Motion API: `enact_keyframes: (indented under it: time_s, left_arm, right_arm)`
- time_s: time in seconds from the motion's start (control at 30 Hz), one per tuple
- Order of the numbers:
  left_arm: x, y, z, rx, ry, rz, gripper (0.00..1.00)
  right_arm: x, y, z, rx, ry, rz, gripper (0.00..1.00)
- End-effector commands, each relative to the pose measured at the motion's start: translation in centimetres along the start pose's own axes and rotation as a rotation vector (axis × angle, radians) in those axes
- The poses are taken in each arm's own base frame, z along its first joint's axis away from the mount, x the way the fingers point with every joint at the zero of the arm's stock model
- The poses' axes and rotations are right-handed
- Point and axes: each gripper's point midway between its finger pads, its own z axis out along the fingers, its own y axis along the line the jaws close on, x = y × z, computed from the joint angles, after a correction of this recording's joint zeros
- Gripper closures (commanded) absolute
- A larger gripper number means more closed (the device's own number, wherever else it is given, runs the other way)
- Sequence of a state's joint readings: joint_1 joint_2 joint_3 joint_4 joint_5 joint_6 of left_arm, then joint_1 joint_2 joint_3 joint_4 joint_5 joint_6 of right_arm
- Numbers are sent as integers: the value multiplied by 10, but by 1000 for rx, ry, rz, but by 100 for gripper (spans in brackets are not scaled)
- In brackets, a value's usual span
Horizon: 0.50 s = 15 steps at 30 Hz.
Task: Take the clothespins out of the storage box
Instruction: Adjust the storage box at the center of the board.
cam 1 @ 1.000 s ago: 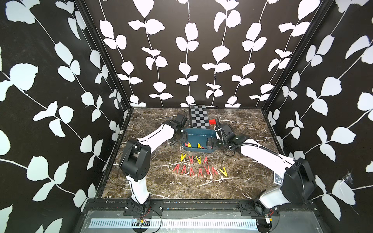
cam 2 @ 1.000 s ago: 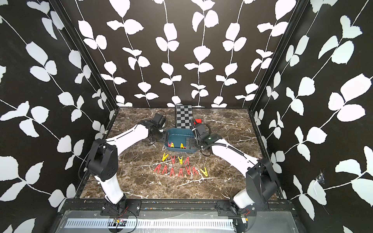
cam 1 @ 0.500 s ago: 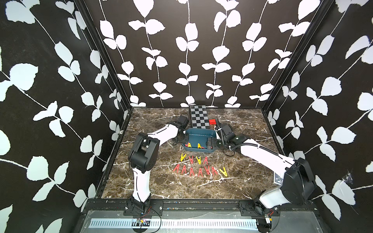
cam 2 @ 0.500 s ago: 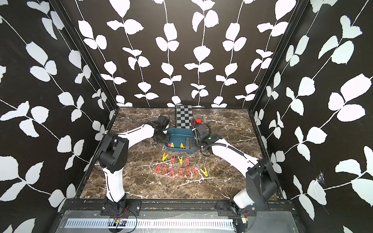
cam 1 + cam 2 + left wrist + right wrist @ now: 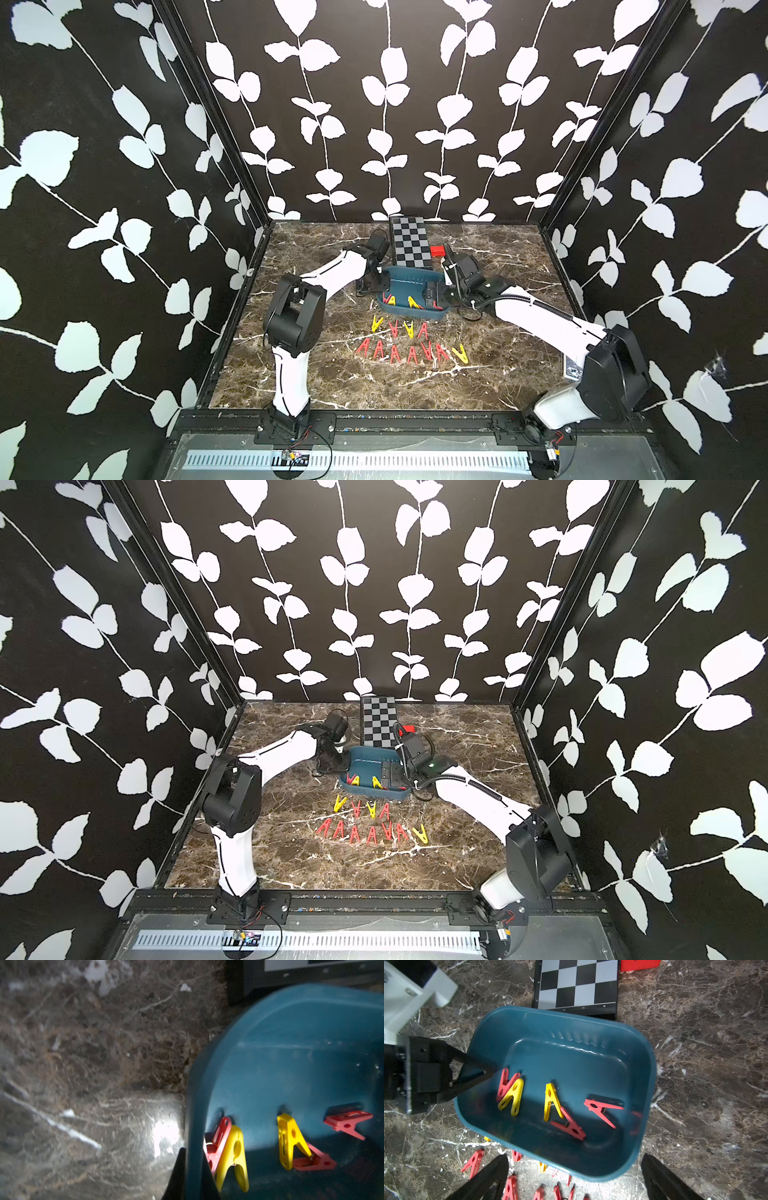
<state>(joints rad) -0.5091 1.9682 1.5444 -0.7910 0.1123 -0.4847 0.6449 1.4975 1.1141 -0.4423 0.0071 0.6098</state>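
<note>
Brown veined marble tabletop (image 5: 332, 374) carries everything noted here.

Nearest the arm bases, eleven clothespins (image 5: 411, 354) lie flat on the marble in two rows. The nearer row has six red pins and one yellow at its right end. The farther row alternates yellow, red, yellow, red. All lie apart from one another and clear of the bin.

Just beyond them sits the storage box (image 5: 571, 1059), teal plastic with rounded corners. Five pins remain inside, gathered toward its near wall. A red and a yellow overlap at the left, a yellow leans on a red in the middle, and one red lies alone at the right. A red smear on the right inner wall may be a sixth pin or a reflection; the right wrist view is too blurred to tell.

The left gripper (image 5: 483, 1073) is clenched on the box's left wall, one finger inside the rim and one outside, as the left wrist view confirms. The right gripper (image 5: 431, 294) is over the box's right end with its fingers (image 5: 492, 1176) spread wide, grasping nothing.

Farthest back, a black-and-grey checkered board (image 5: 409, 245) lies just behind the box. A small red block (image 5: 436, 251) lies beside the board's right edge.
</note>
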Motion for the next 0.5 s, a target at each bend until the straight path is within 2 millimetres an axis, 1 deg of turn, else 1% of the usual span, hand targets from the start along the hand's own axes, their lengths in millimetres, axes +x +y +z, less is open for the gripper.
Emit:
enact_keyframes:
  time_s: [0.0, 0.1, 0.23, 0.33, 0.47]
  left_arm:
    - [9, -15, -39, 87, 45, -95, 100]
    - [21, -18, -41, 130, 129, -156, 100]
    - [37, -24, -36, 241, 239, -274, 100]
    - [41, -27, -33, 305, 274, -363, 100]
    - [42, -25, -29, 308, 287, -422, 100]
  right_arm:
    - [-3, 0, -4, -14, -24, 28, 1]
    - [-4, -1, -8, -17, -38, 35, 1]
    - [-6, -2, -15, -17, -59, 43, 1]
    - [-7, -4, -19, -18, -75, 50, 1]
    - [-3, -3, -19, -27, -70, 59, 1]
